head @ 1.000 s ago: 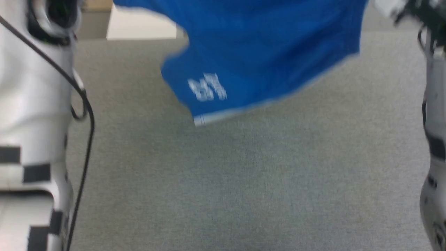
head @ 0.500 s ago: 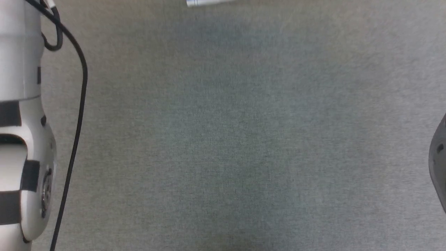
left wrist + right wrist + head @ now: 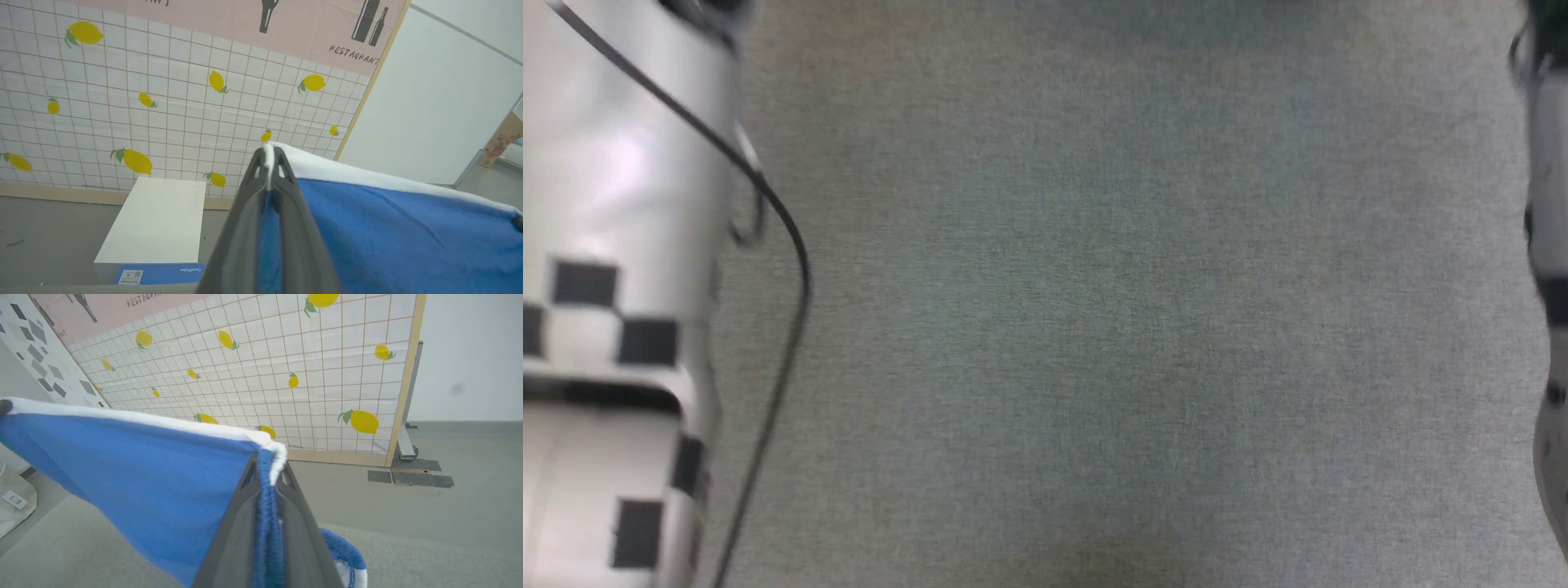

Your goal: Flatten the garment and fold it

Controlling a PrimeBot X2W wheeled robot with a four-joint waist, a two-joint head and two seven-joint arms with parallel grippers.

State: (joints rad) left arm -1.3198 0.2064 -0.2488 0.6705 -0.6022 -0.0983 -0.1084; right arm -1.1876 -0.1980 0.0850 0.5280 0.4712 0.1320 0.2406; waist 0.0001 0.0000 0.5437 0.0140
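The garment [image 3: 400, 237] is royal-blue fabric with a white band along its top edge, held taut in the air between both arms. In the left wrist view my left gripper [image 3: 268, 157] is shut on one end of that white band. In the right wrist view my right gripper [image 3: 267, 465] is shut on the other end, and the blue garment [image 3: 135, 477] stretches away to the left with a gathered blue fold hanging beside the fingers. In the head view the pale left forearm [image 3: 613, 269] and right forearm [image 3: 1547, 269] stand at the side edges; the garment is out of that view.
Grey carpet [image 3: 1111, 327] lies below. A white box [image 3: 155, 220] stands on the floor by a lemon-print tiled wall panel [image 3: 163, 102]. The panel's metal foot [image 3: 406, 445] rests on the floor to the right. A pale bag [image 3: 12, 490] sits at the left.
The blue garment, seen at the top of the head view a second ago, has left that view. The whole head picture has shifted, so the camera moved; both forearms appear differently placed.
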